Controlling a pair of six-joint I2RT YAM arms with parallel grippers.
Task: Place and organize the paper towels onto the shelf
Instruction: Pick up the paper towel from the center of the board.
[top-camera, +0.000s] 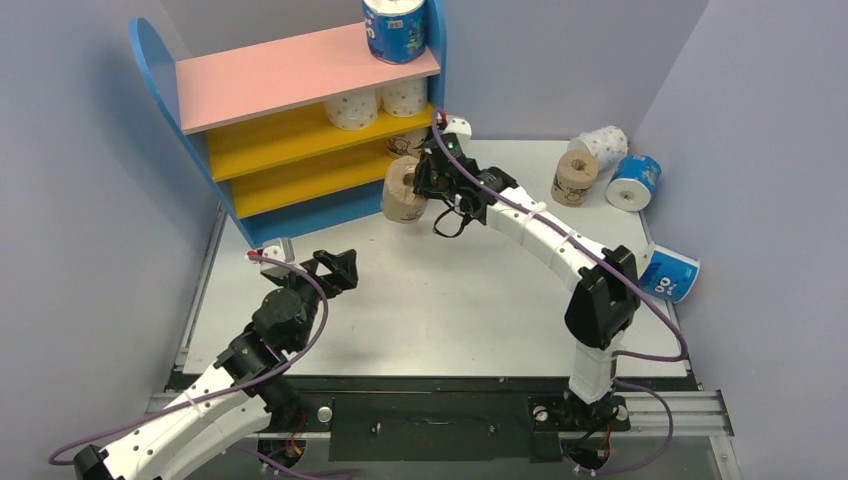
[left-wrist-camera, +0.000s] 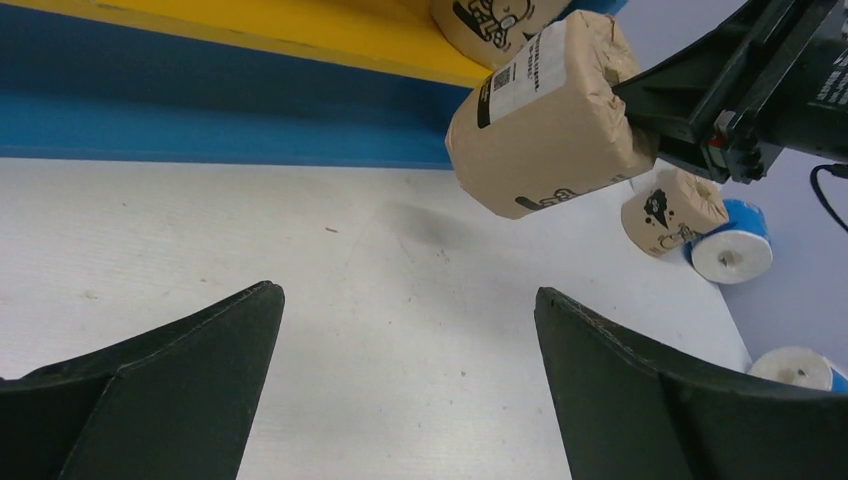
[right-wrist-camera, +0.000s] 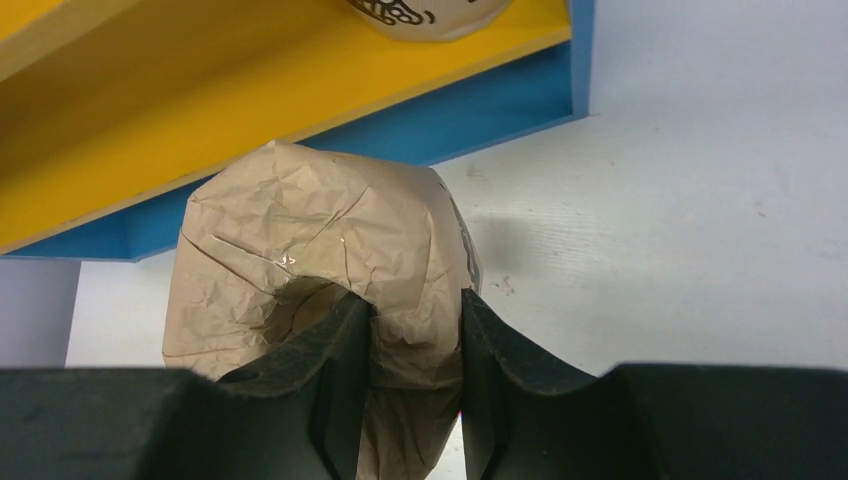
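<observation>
My right gripper (top-camera: 425, 185) is shut on a tan paper towel roll (top-camera: 404, 190), one finger inside its core and one outside (right-wrist-camera: 415, 300). It holds the roll (left-wrist-camera: 545, 115) above the table, just before the shelf (top-camera: 270, 75). On the shelf, a blue roll (top-camera: 395, 28) stands on the pink top. Two white dotted rolls (top-camera: 352, 108) sit on the upper yellow board and a tan roll (left-wrist-camera: 490, 25) on the lower one. My left gripper (top-camera: 340, 268) hovers open and empty (left-wrist-camera: 405, 295) over the table, near the shelf's blue base (left-wrist-camera: 200, 110).
Loose rolls lie at the table's far right: a tan one (top-camera: 574, 177), a white dotted one (top-camera: 603, 146) and a blue one (top-camera: 634, 181). Another blue roll (top-camera: 670, 272) lies by the right arm's elbow. Grey-violet walls close in on three sides.
</observation>
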